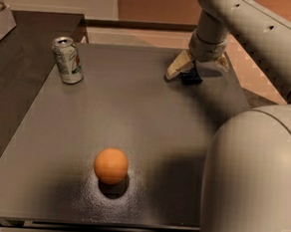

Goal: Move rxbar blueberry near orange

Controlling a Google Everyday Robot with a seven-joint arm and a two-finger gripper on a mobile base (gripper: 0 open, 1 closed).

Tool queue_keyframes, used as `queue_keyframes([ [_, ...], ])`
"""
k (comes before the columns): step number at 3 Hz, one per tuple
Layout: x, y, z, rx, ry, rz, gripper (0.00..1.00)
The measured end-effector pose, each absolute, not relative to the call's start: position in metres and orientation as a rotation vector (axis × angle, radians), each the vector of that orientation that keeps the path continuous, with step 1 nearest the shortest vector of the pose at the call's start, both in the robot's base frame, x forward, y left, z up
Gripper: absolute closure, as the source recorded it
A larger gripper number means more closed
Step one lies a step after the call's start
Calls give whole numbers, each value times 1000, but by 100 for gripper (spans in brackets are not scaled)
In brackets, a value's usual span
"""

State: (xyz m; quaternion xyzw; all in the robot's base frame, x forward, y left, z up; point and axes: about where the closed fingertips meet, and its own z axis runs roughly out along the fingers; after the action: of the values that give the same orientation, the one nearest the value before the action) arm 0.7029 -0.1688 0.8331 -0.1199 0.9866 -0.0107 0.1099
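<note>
The rxbar blueberry (pixel 190 77) is a small dark navy wrapper lying at the far right of the dark table (pixel 135 112). My gripper (pixel 196 70) hangs right over it, pointing down, with one cream finger (pixel 178 65) to the bar's left and the other to its right. The jaws stand apart around the bar, which is partly hidden by them. The orange (pixel 110 164) sits alone at the near middle of the table, far from the bar.
A silver-green drink can (pixel 68 60) stands upright at the far left of the table. My arm's large pale body (pixel 250 185) fills the lower right. A second dark counter (pixel 21 39) adjoins on the left.
</note>
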Motion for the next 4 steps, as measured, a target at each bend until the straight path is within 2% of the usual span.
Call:
queue_keyframes([
  [1,712,-173,821,-295,2930,-33,0],
  [2,717,-170,818,-280,2938,-39,18],
  [4,720,-167,828,-284,2927,-42,64],
])
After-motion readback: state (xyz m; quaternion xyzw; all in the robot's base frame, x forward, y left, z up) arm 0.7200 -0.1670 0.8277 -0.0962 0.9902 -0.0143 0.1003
